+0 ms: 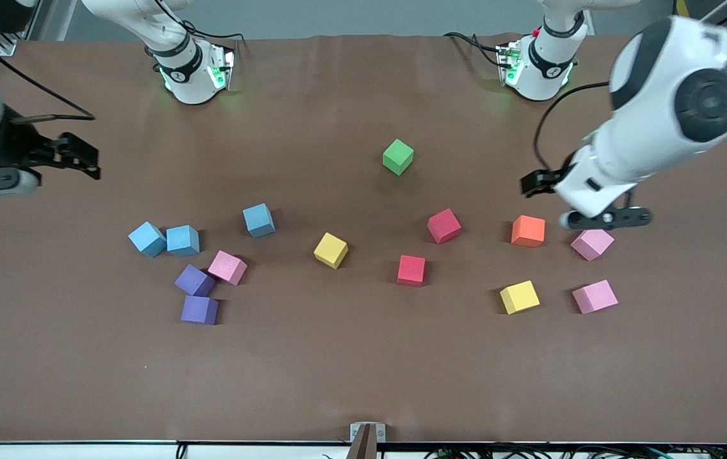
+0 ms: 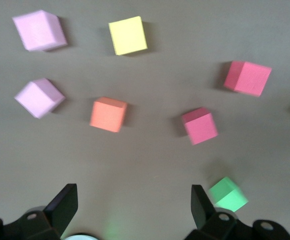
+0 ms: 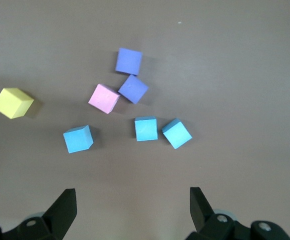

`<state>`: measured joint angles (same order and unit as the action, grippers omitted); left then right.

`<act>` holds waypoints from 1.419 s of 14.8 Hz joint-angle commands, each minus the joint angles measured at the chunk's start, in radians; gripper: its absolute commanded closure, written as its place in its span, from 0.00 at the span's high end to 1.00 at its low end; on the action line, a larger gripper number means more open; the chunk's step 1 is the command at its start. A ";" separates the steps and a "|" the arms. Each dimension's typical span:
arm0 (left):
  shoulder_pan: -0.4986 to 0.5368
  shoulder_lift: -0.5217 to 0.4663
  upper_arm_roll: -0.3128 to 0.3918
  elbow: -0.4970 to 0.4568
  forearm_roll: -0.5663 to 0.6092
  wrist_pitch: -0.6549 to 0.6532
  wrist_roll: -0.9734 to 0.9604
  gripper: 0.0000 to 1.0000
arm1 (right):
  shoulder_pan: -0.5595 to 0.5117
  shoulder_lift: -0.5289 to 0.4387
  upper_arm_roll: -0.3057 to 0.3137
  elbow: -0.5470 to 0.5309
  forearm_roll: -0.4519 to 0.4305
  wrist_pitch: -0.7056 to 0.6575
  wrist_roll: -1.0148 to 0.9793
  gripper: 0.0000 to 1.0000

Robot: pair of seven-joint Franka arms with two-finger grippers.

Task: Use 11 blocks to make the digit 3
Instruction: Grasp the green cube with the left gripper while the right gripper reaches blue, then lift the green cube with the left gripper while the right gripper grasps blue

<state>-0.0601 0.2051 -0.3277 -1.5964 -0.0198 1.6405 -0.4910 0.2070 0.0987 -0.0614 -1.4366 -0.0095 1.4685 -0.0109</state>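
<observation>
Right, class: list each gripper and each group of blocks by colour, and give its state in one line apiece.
left gripper: open, empty, over the table near the orange block.
right gripper: open, empty, at the right arm's end.
green block: loose, alone.
blue blocks: three, two touching.
purple blocks: two, close together.
pink blocks: three, scattered.
red blocks: two, apart.
yellow blocks: two, apart.
orange block: loose, flat.

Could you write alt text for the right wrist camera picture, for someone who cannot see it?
Seven small matte foam cubes lie scattered on a brown table: three blue, two purple, one pink and one yellow. The right gripper hangs above them, jaws open and holding nothing.
</observation>
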 commanded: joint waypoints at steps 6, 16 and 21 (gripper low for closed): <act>-0.136 0.045 -0.102 -0.247 -0.003 0.297 -0.614 1.00 | 0.209 0.122 -0.006 -0.137 -0.007 0.137 0.002 1.00; -0.404 0.030 -0.113 -0.594 -0.008 0.680 -1.338 1.00 | 0.265 0.105 -0.002 -0.602 0.003 0.662 0.003 1.00; -0.463 0.046 -0.117 -0.686 0.001 0.803 -1.410 1.00 | 0.276 0.108 0.006 -0.751 0.008 0.881 0.003 1.00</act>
<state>-0.5122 0.2751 -0.4448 -2.2410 -0.0198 2.4186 -1.8858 0.4712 0.2535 -0.0577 -2.0925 -0.0097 2.2735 -0.0083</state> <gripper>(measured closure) 0.000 0.000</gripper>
